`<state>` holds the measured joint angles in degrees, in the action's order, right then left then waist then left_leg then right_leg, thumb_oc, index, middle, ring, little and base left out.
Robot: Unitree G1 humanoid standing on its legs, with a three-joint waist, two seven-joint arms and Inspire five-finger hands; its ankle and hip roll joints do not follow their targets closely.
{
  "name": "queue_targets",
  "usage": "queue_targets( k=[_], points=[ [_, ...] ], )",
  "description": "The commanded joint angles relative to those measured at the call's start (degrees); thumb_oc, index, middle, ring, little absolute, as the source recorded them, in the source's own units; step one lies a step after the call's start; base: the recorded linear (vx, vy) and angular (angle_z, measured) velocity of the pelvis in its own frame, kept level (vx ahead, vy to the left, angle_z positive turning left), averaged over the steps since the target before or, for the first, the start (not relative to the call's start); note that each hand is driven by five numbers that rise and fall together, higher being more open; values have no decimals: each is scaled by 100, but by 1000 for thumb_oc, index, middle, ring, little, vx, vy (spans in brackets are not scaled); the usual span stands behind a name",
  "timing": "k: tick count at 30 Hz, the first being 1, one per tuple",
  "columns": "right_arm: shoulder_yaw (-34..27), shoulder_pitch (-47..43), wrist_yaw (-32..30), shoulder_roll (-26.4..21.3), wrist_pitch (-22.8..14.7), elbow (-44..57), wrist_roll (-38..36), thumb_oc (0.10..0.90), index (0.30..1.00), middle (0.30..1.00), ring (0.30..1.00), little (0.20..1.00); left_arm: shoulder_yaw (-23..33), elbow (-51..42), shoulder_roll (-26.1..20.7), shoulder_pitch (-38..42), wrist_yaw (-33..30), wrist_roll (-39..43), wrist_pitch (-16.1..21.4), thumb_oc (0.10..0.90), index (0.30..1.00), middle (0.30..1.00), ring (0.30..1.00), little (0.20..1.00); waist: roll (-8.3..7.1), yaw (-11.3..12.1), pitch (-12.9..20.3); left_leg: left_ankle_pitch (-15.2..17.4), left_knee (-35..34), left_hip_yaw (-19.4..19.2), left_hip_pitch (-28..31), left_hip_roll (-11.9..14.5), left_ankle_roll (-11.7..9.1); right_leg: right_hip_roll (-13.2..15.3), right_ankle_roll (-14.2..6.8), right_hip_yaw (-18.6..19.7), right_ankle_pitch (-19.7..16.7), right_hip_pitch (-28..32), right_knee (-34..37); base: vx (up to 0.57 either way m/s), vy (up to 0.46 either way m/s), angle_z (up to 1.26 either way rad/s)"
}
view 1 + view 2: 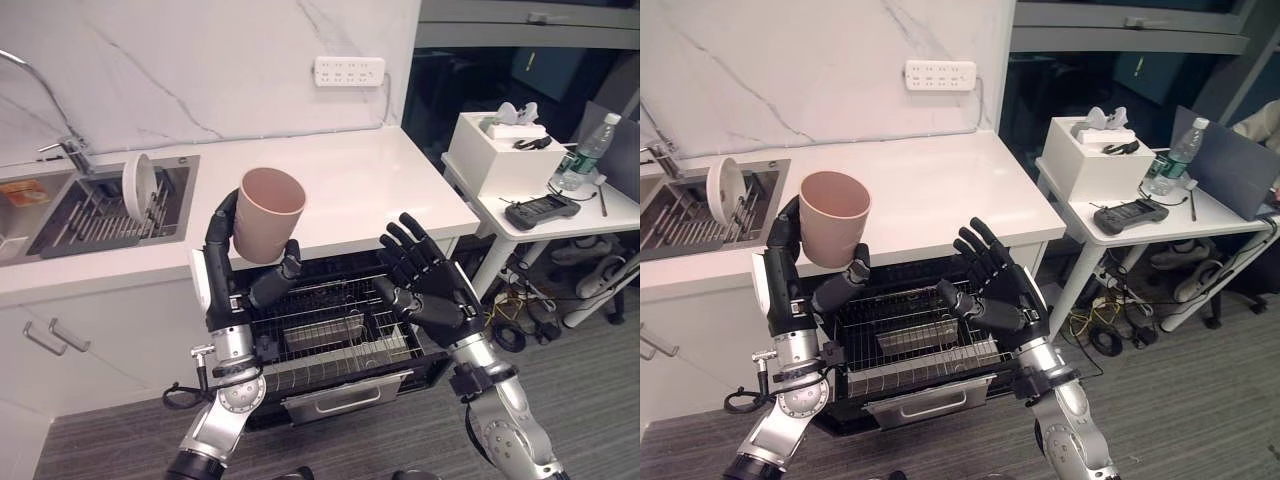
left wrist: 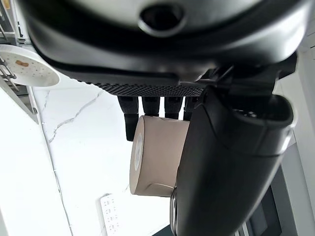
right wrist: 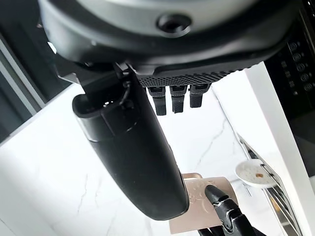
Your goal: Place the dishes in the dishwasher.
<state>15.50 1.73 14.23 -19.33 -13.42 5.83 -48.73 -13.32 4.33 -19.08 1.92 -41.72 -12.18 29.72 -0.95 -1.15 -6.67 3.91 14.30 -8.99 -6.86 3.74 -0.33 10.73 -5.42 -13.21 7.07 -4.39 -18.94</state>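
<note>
Left hand (image 1: 232, 262) grips pink cup (image 1: 268, 213), fingers and thumb curled round its side, cup upright with mouth up, held above the worktop's (image 1: 360, 180) front edge and over the pulled-out dishwasher rack (image 1: 330, 335). Right hand (image 1: 425, 280) fingers spread straight, holding nothing, above the rack's right side. White plate (image 1: 138, 186) stands on edge in the sink (image 1: 95, 215) at the worktop's left end. White box (image 1: 505, 150), bottle (image 1: 585, 150) and controller (image 1: 540, 210) on side table (image 1: 620, 213).
</note>
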Motion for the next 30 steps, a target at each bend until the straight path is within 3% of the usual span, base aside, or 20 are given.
queue_targets(
  k=[1,16,30],
  points=[
    [-74,-651,215,198,-407,382,-384,800,900,900,900,900,-14,-234,-225,550,34,-278,716,400,300,300,300,300,-20,39,69,872,289,45,399,-151,-6,-277,-94,62,238,248,175,54,-36,34],
    [253,-1316,258,324,-158,179,-633,800,900,900,900,900,-314,19,-279,588,521,112,836,400,300,300,300,300,-6,333,-3,825,289,305,379,-227,9,-289,-47,-54,290,381,175,40,-16,13],
    [356,-1647,77,394,14,47,-573,800,900,900,900,900,-549,23,-249,623,910,376,1003,400,300,300,300,300,-18,407,-37,802,289,382,349,-232,-10,-289,-52,-76,281,384,175,9,1,2]
  ],
)
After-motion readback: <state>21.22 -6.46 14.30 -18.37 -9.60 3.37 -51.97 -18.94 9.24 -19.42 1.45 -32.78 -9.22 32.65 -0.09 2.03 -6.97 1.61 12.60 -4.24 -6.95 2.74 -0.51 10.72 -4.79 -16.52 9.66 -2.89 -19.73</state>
